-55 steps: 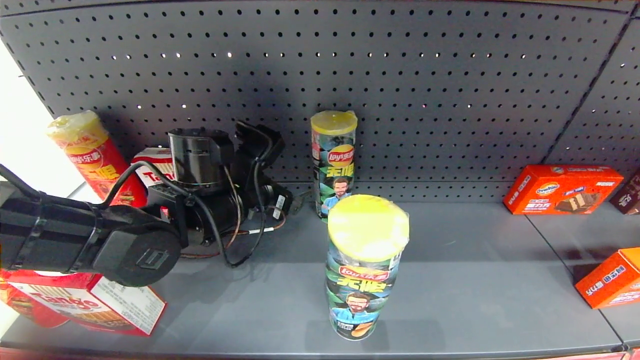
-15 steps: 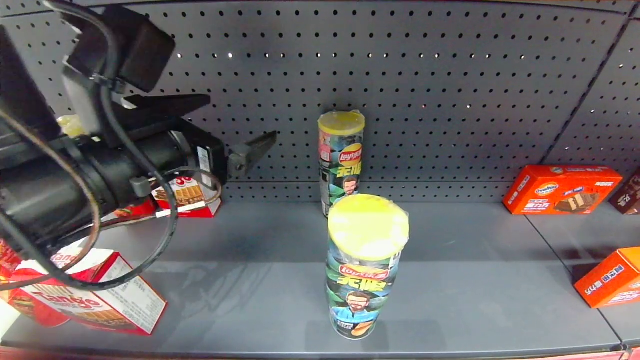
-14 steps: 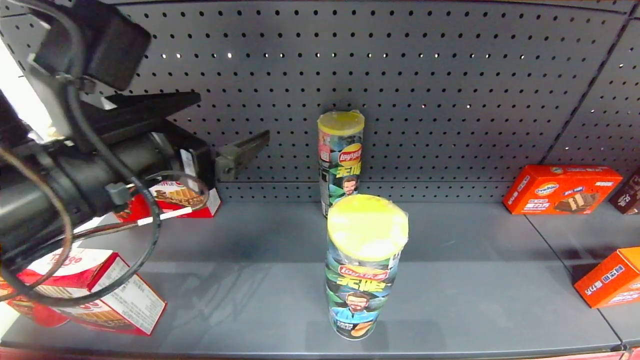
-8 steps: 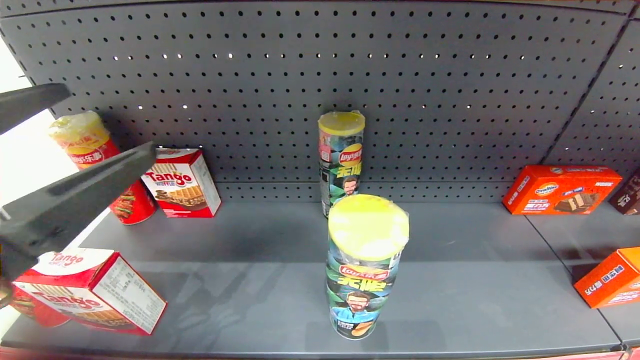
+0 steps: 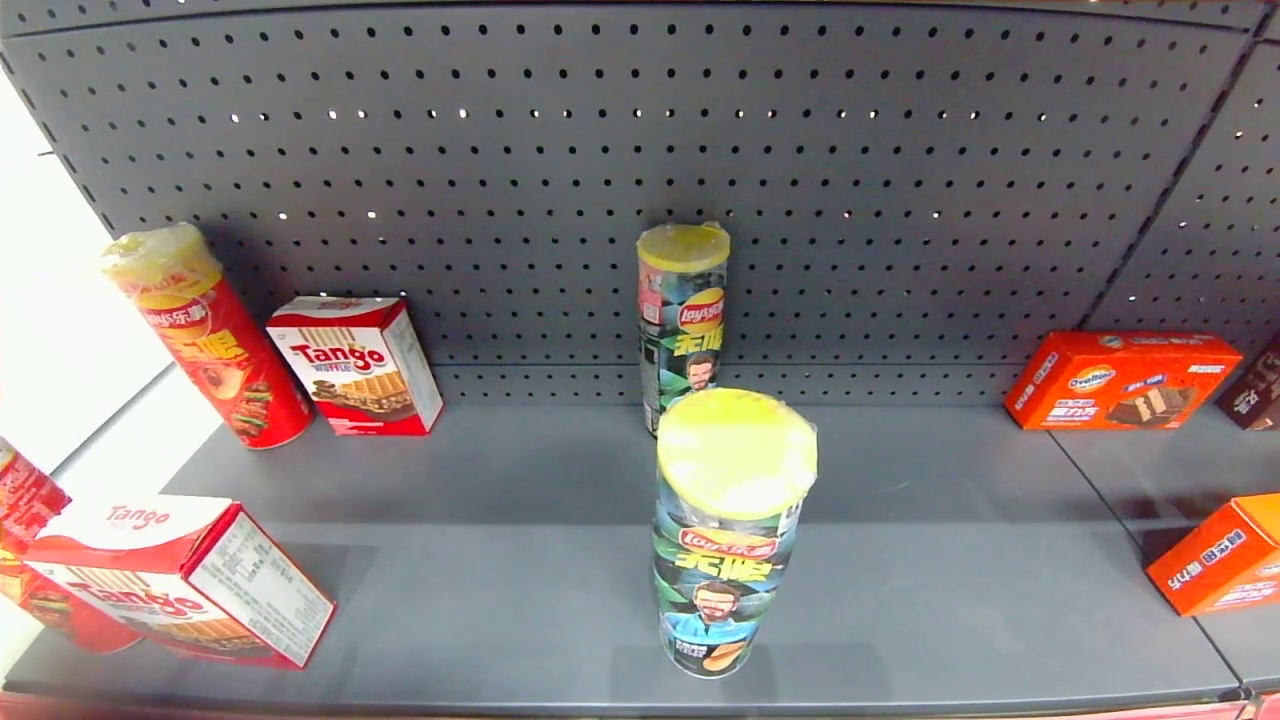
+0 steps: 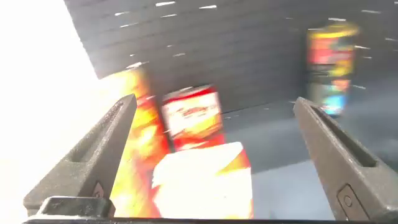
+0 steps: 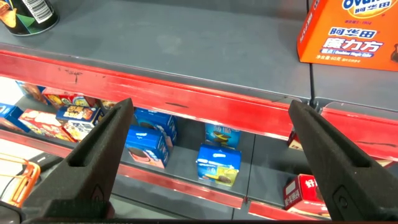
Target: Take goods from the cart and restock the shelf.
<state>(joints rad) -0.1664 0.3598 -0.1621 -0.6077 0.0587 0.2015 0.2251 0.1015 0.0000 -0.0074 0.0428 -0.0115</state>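
L gripper, R gripper: both spread wide, nothing held. Shelf, front: green chips can upright, ctr; wafer box at L. Rear, by pegboard: 2nd green can; 2nd wafer box just beside red can.

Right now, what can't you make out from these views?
Left wrist view: motion blur smears the red can and wafer box.
Head view: front green can hides base of rear green can; brown box cut by edge.
Right wrist view: orange box cut by edge.
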